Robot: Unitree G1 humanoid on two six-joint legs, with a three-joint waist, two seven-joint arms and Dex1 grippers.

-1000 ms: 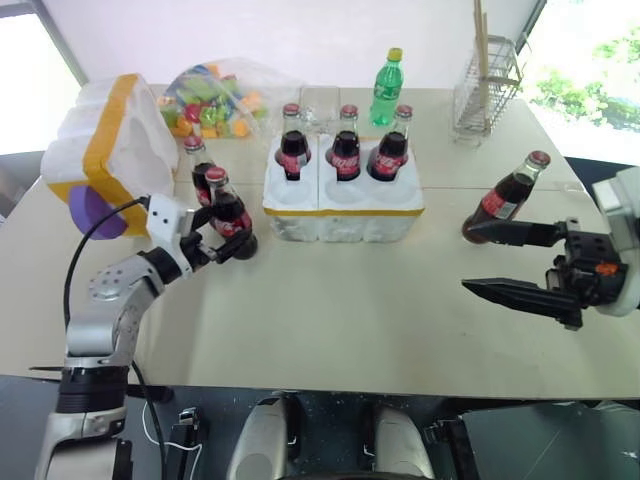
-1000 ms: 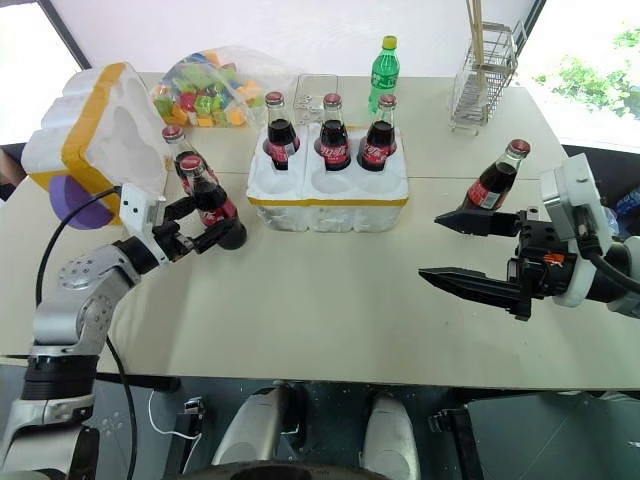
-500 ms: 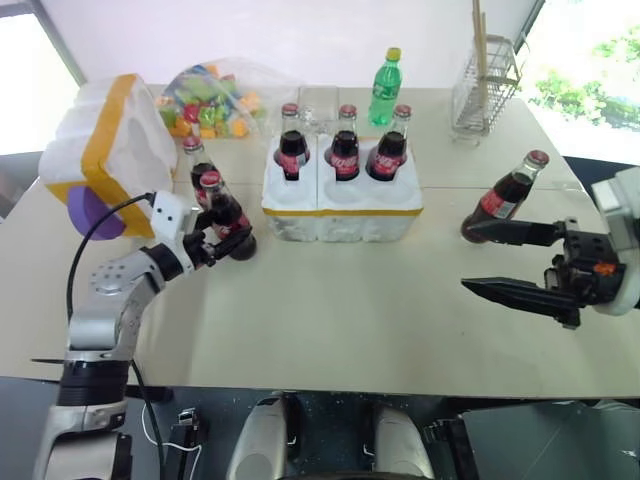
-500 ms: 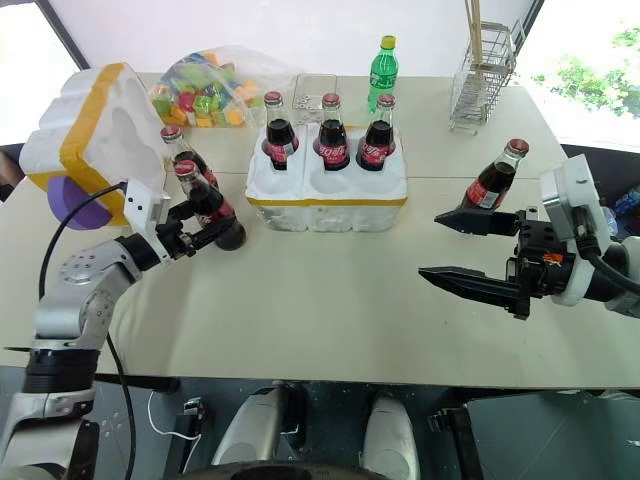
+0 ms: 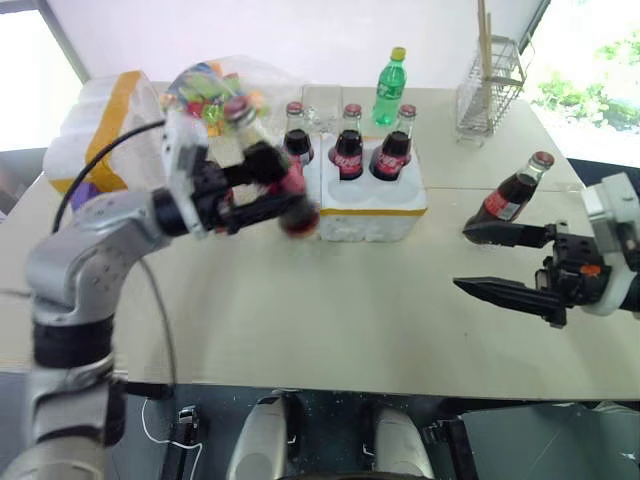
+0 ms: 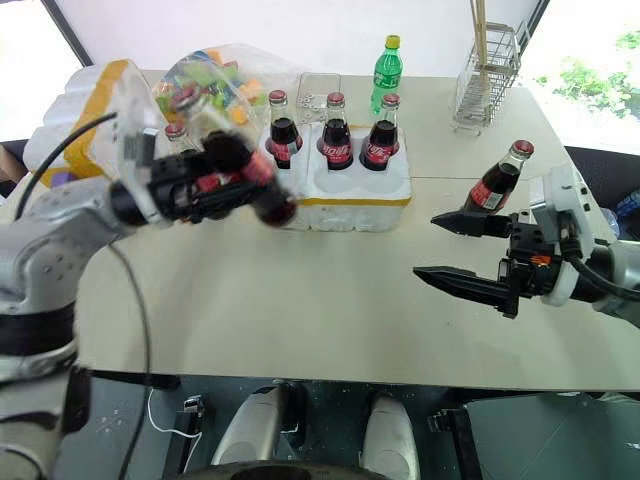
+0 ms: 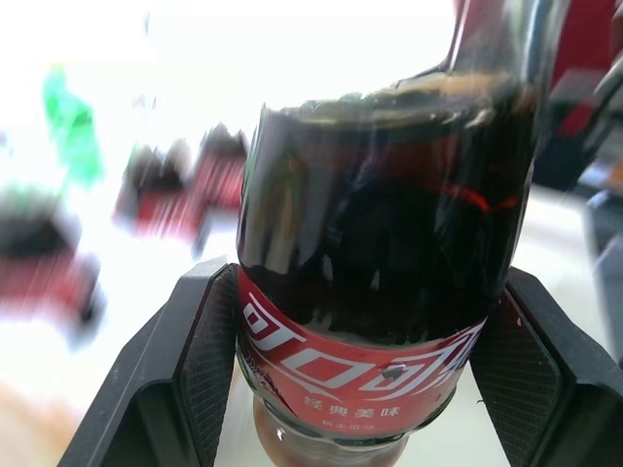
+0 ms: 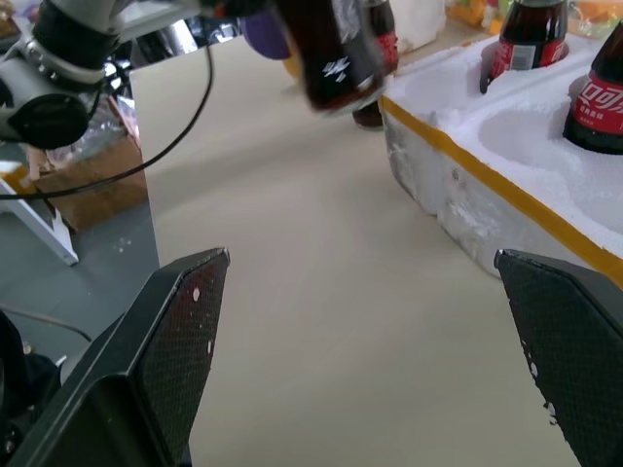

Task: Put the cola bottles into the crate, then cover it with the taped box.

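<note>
Beige table [image 5: 330,320] underneath, and the left gripper [image 5: 262,187] is up off it, clamped on a tilted, blurred cola bottle [image 5: 268,167] just beside the crate [image 5: 372,203]. Three bottles [image 5: 348,155] stand in the crate's back wells. Behind the arm a fifth bottle [image 6: 176,137] is half hidden; the taped box [image 5: 105,125] partly too. Right gripper [image 5: 500,263] hangs wide, a bottle [image 5: 512,195] just beyond it.
</note>
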